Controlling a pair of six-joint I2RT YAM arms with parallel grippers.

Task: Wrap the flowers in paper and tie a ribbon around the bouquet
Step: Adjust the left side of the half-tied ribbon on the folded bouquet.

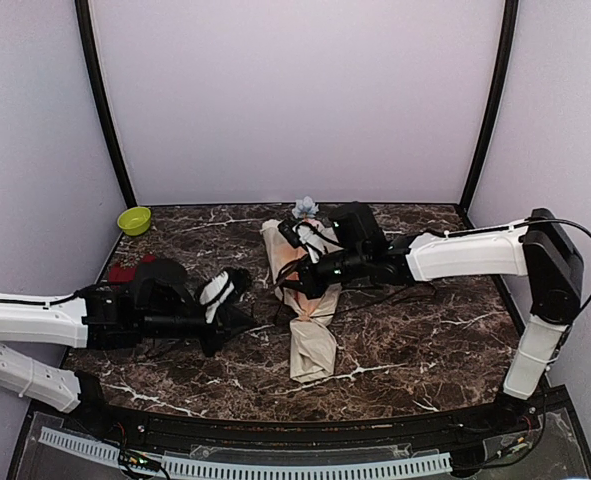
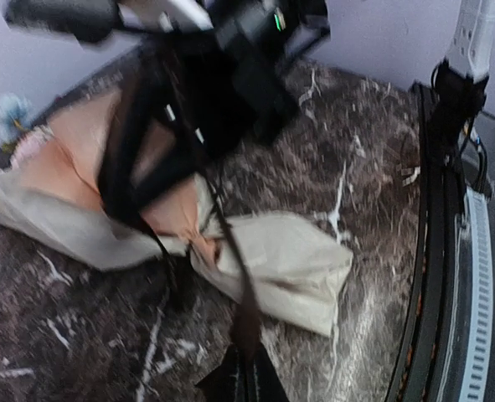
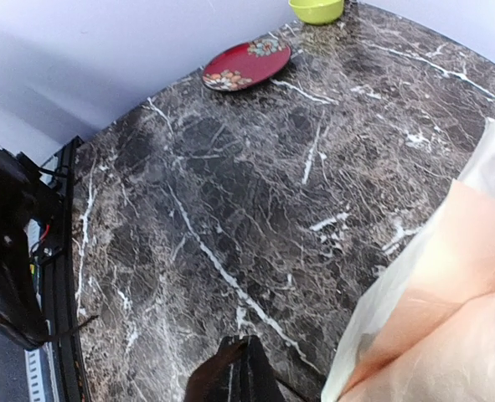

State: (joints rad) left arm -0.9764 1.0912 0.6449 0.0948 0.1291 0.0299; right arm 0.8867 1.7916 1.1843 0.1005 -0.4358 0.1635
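The bouquet lies across the middle of the marble table, a cone of beige and peach paper with its narrow end toward me. Blue and pink flowers show at its far, wide end; a blue head appears in the left wrist view. My left gripper is shut on the dark brown ribbon, which runs taut from its jaws up to the bouquet's waist. My right gripper hovers over the bouquet's middle. In its own view the jaws are shut, with a brown strip of ribbon at them.
A lime-green bowl sits at the back left corner, and a red plate lies in front of it. The left arm lies low along the near left. The table's front rail runs close by the bouquet's narrow end.
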